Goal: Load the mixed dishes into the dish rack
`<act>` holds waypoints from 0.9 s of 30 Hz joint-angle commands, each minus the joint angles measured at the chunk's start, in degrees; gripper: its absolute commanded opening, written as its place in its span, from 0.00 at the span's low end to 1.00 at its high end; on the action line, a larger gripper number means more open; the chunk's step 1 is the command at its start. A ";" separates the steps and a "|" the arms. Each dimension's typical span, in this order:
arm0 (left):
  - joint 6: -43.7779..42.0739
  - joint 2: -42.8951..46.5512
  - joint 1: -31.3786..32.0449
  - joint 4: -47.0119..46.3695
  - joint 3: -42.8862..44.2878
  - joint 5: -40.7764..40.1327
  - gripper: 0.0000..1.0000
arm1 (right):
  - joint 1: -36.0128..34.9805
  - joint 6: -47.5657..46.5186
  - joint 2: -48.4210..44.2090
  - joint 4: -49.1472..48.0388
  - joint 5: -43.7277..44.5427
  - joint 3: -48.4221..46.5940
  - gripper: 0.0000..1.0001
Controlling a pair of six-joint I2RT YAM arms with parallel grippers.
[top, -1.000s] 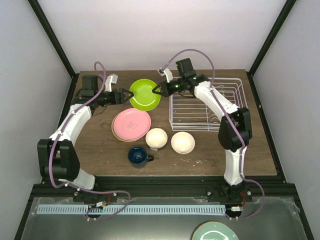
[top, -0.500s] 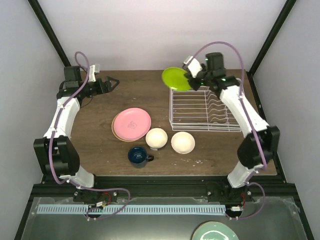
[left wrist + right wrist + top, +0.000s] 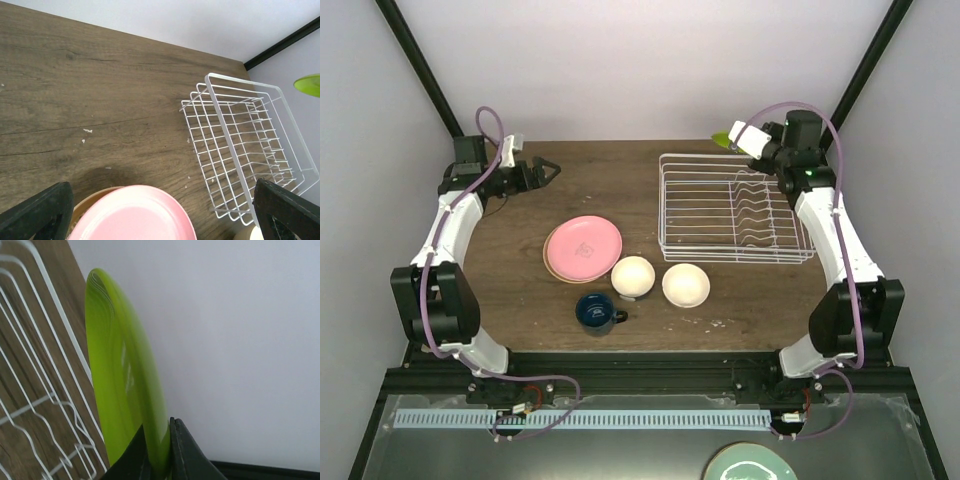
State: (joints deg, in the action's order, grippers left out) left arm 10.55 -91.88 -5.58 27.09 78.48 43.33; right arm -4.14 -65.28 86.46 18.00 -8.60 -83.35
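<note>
My right gripper (image 3: 738, 138) is shut on the rim of the lime green plate (image 3: 722, 139), holding it on edge above the far side of the white wire dish rack (image 3: 735, 208). In the right wrist view the plate (image 3: 122, 370) stands between my fingers (image 3: 187, 452) over the rack wires (image 3: 30, 335). My left gripper (image 3: 548, 170) is open and empty at the far left. The pink plate (image 3: 583, 247) lies on a peach-tan plate (image 3: 548, 262). Two cream bowls (image 3: 633, 276) (image 3: 686, 285) and the dark blue mug (image 3: 594, 311) sit near the front. No woven yellow plate shows.
The left wrist view shows the pink plate (image 3: 132, 215) on the tan plate (image 3: 87, 206), the rack (image 3: 250, 150) and the lime plate's edge (image 3: 307, 84). A pale teal plate (image 3: 750, 463) lies below the table's front edge. Black frame posts stand at both back corners.
My right gripper carried the lime green plate from just left of the rack to above the rack's far side, tipping it on edge. My left gripper drew back to the far left.
</note>
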 commanded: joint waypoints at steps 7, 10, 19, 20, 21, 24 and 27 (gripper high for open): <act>-1.59 -0.67 -0.05 0.42 -0.25 -1.40 1.00 | 2.35 -16.77 3.18 -3.46 7.22 -0.02 0.01; -1.61 -0.84 -0.04 0.51 -0.26 -1.57 1.00 | 2.47 -18.22 4.32 -2.98 7.44 -0.06 0.01; -1.36 -1.46 -0.05 0.42 -0.15 -2.18 1.00 | 3.65 -20.01 7.01 -3.02 8.98 0.62 0.01; -1.31 -1.55 -0.04 0.35 -0.20 -2.26 1.00 | 3.70 -20.18 7.11 -3.45 9.14 1.07 0.01; -1.25 -1.68 -0.04 0.33 -0.16 -2.28 1.00 | 3.69 -20.23 7.28 -3.80 9.27 1.49 0.01; -1.05 -1.98 -0.04 0.12 -0.10 -2.35 1.00 | 3.66 -19.95 7.75 -3.96 8.98 2.37 0.01; -0.66 -2.19 -0.04 -0.26 -0.16 -2.37 1.00 | 3.71 -19.64 8.42 -4.23 8.67 3.23 0.01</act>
State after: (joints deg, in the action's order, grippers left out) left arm 10.07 -93.12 -5.58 27.57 78.43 41.15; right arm -1.04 -84.44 94.08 15.94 -0.10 -80.77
